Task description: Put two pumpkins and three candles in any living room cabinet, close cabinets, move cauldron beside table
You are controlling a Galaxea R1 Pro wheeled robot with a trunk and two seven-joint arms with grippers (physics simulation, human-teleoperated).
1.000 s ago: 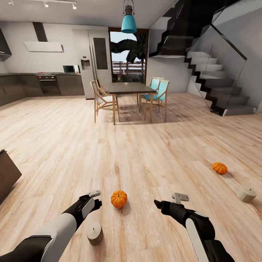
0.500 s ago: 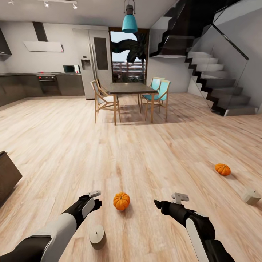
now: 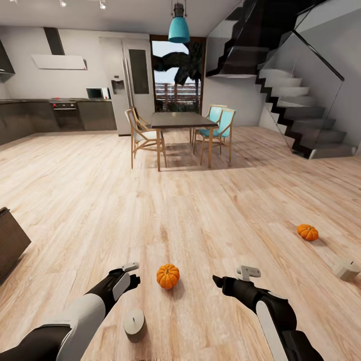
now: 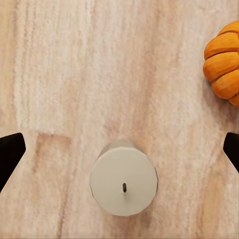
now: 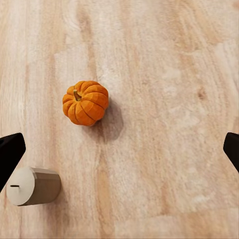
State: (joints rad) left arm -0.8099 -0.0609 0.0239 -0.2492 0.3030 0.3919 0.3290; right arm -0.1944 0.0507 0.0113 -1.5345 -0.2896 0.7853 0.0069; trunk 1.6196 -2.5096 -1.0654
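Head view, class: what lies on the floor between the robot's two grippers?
In the head view, a pumpkin sits on the wooden floor between the left gripper and the right gripper.

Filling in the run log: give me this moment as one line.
left claw: open, empty, above candle | right claw: open, empty | near pumpkin: floor, between arms | far pumpkin, second candle: floor, right

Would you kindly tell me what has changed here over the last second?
The whole head view has shifted slightly, so the camera moved, not the things. The near pumpkin, far pumpkin and two candles lie untouched on the floor. Both pincers, left and right, stay open, holding nothing.
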